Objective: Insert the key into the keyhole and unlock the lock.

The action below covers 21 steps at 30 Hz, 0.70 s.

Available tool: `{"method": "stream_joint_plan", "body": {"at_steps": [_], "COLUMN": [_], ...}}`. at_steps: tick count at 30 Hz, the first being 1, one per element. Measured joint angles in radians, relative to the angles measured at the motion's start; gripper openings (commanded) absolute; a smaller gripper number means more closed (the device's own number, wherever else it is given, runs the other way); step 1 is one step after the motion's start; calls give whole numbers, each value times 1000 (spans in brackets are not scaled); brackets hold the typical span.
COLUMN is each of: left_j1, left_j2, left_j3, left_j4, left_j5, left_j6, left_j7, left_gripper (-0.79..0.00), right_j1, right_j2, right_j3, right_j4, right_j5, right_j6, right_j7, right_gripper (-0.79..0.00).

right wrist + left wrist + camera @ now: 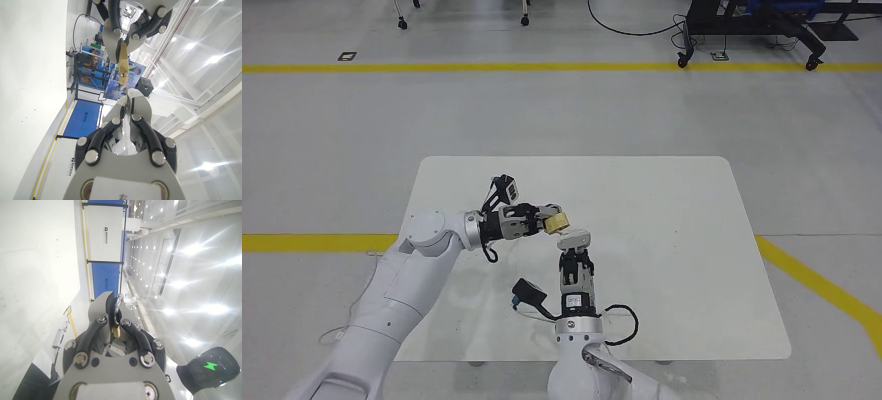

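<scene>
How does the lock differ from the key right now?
The lock is chunky and brass-yellow; the key is a thin silvery sliver seen edge-on. The lock is clamped in the left pincer; the key sits in the right pincer. Shared: both are held up above the table, with the key's tip pointing toward the lock, close by.

The light is bright and even, coming from overhead. Beyond my left end effector [117, 303], ceiling lamps [166, 310] flare into starbursts and wash out the roof [208, 256]; the same glare sits past my right end effector [129, 98]. The lock [123, 62] gleams brass and the key [128, 103] glints. Straight lines bow toward the edges of both wrist views. From above, the desk [672, 250] is evenly lit, almost white.
</scene>
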Motion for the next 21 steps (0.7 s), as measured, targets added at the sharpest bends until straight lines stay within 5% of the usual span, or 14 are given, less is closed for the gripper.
{"method": "stream_joint_plan", "body": {"at_steps": [17, 21], "left_j1": [-6, 14], "left_j2": [-4, -16], "left_j3": [3, -4], "left_j4": [16, -18], "left_j5": [-19, -97], "left_j6": [46, 59], "left_j7": [-2, 75], "left_gripper": [-785, -785], "right_j1": [3, 2], "right_j2": [-10, -10], "right_j3": [16, 17], "right_j4": [25, 24], "right_j5": [0, 0], "right_j6": [-15, -14], "right_j7": [61, 60], "right_gripper": [-785, -785]}}
